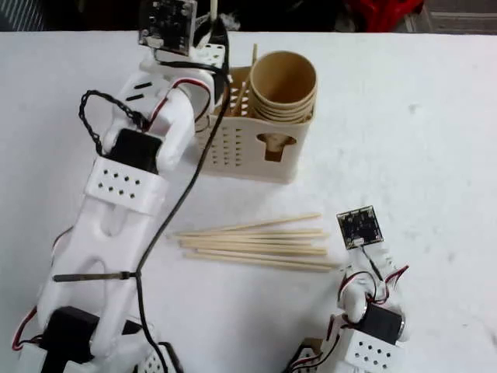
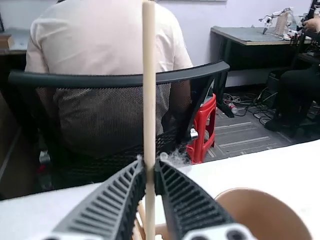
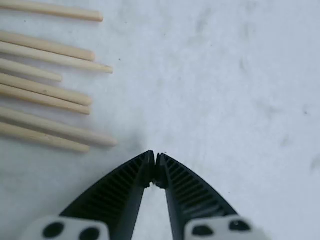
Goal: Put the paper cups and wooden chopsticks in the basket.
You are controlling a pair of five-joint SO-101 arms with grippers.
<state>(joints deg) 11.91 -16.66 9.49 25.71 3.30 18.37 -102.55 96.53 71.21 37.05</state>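
My high view looks steeply down on the bench (image 1: 419, 140), with the arms nearest the camera. The left wrist camera sits behind the left gripper (image 2: 150, 164) and faces level past the upright chopstick (image 2: 148, 75) into the room. It shares the paper cups (image 2: 265, 215) with the high view. The right wrist camera points straight down, close over the bench, and shares the loose chopsticks (image 3: 50, 95) with it.

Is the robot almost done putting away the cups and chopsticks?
Not yet. The cups already sit stacked in the basket. The left gripper holds one chopstick upright near it. A bunch of chopsticks lies on the table by the shut right gripper, left to do.
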